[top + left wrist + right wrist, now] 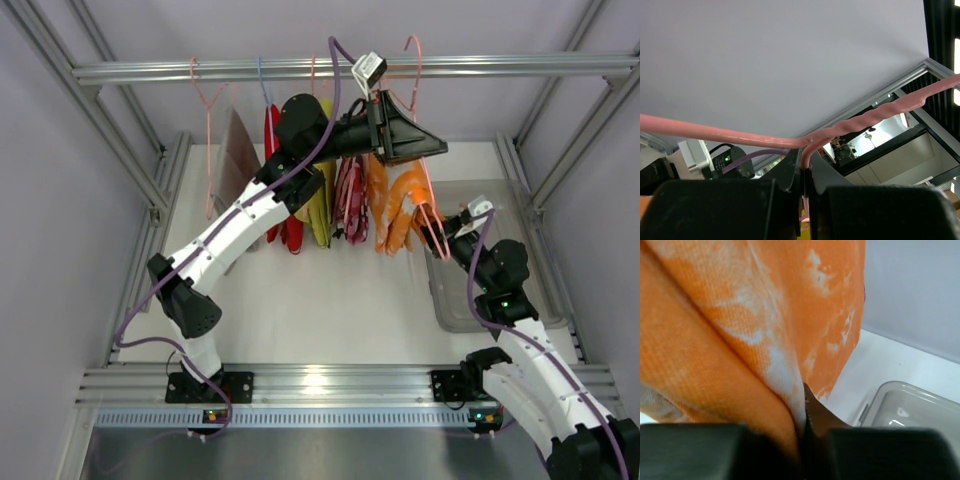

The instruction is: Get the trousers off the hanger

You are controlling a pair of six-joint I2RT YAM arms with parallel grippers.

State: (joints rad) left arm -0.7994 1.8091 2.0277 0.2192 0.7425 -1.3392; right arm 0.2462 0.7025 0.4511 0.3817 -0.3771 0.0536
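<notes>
The orange trousers with white blotches (pixel 392 205) hang from a pink hanger (pixel 415 55) lifted off the metal rail (pixel 200 70). My left gripper (pixel 400 135) is shut on the pink hanger's wire (pixel 806 160), just below where its arms (pixel 865 120) meet. My right gripper (pixel 437 222) is shut on the orange trousers (pixel 730 330) near their lower right edge; the cloth fills the right wrist view. The pink camouflage trousers (pixel 350 195) hang just left of the orange pair.
Red (pixel 272 150), yellow (pixel 320 215) and brownish (pixel 238 150) garments hang further left on the rail, with an empty pink hanger (pixel 205 100). A clear plastic bin (pixel 520 260) sits on the table at right, also in the right wrist view (pixel 910 405).
</notes>
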